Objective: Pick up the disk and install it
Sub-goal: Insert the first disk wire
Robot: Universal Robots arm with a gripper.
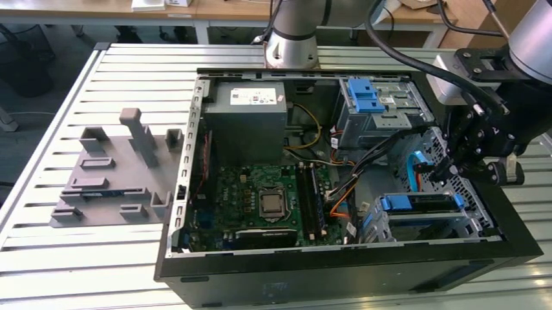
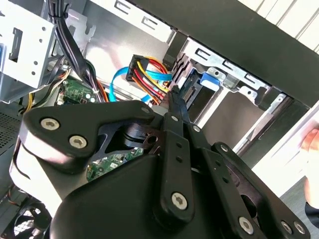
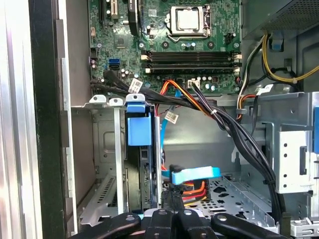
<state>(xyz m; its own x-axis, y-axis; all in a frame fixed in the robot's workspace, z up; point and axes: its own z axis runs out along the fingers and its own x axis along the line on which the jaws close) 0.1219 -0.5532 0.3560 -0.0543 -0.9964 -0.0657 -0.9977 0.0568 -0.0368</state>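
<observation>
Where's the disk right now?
The disk sits slotted in the drive bay at the exterior view's right, in the near corner of the case, close to the gripper.

Cut off at 12 o'clock of exterior view: arm (image 1: 291, 32). At 4 o'clock of motherboard (image 1: 258, 194), sunk in cage (image 1: 479, 219): disk (image 1: 417, 203), mostly hidden, blue frame end showing. Cropped by picture edge in first wrist view: gripper (image 3: 172, 201). Blurred in second wrist view: pinkish shape (image 2: 311, 139), unidentifiable.
</observation>
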